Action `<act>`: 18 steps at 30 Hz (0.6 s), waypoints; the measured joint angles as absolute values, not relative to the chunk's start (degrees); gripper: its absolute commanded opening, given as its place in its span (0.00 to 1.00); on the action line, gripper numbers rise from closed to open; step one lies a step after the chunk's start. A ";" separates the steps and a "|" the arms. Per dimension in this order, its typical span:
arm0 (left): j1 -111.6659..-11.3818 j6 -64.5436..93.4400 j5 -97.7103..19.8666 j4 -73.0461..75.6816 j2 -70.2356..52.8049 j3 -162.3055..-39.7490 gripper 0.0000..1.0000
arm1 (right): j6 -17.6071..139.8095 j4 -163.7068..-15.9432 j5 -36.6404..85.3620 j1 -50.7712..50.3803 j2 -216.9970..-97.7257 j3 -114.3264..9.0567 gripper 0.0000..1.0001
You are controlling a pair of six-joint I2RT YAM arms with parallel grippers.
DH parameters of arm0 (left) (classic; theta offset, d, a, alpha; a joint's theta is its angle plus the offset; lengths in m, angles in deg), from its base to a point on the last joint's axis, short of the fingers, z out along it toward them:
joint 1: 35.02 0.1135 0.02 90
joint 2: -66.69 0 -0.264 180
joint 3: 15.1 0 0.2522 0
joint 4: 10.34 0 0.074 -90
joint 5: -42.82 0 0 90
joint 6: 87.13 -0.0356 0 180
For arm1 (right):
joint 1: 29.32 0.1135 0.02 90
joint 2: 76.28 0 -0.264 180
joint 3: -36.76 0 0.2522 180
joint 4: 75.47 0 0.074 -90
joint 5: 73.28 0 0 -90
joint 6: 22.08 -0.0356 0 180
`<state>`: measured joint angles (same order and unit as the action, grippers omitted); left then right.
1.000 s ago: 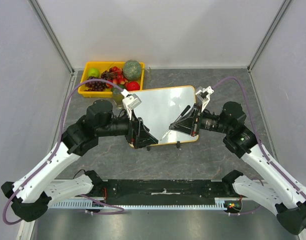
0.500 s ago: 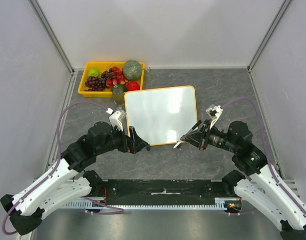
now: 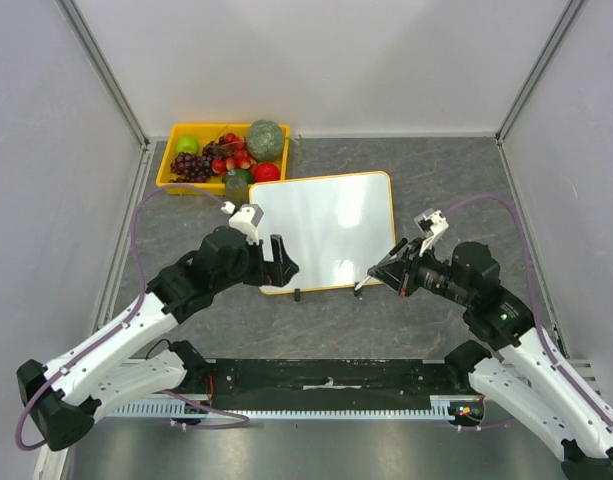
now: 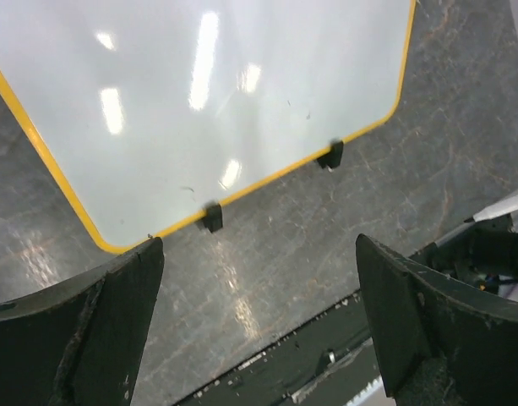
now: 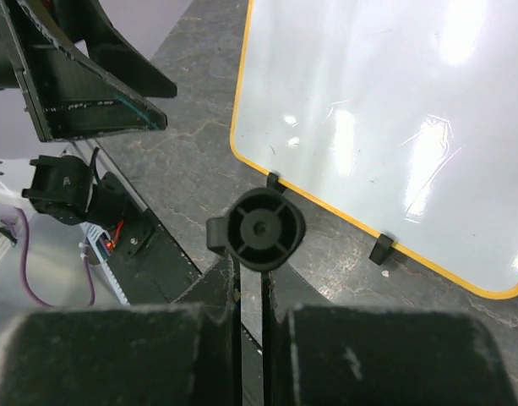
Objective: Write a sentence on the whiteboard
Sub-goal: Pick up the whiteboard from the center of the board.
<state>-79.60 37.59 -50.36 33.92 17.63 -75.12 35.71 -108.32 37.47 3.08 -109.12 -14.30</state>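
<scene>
The whiteboard (image 3: 321, 225) lies flat mid-table, white with an orange-yellow frame and two black clips (image 3: 298, 295) on its near edge. No writing shows on it. It also shows in the left wrist view (image 4: 216, 93) and the right wrist view (image 5: 385, 110). My left gripper (image 3: 281, 262) is open and empty over the board's near-left corner; in its own view (image 4: 257, 254) bare table lies between the fingers. My right gripper (image 3: 401, 272) is shut on a black marker (image 3: 378, 270), seen end-on (image 5: 257, 228), with its tip by the board's near edge at the right clip.
A yellow tray (image 3: 172, 160) with several fruits stands at the back left, just beyond the board's far-left corner. The black base rail (image 3: 326, 380) runs along the table's near edge. White walls enclose the left, back and right sides.
Both grippers pulled back from over the whiteboard toward its near edge. The marker tip moved off the white surface. The left gripper also moved down at the near-left corner.
</scene>
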 measured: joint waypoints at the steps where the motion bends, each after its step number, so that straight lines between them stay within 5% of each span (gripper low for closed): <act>1: -78.99 36.63 -50.56 33.18 16.58 -75.60 0.99 | 35.95 -107.97 37.25 3.08 -110.21 -14.30 0.00; 11: -52.30 30.75 -36.86 22.19 7.45 -74.72 0.98 | 37.85 -99.54 37.32 2.82 -122.58 -14.43 0.00; 18: -42.84 30.90 -24.59 10.12 3.99 -68.12 0.96 | 36.43 -91.27 42.67 -2.08 -127.76 -15.20 0.00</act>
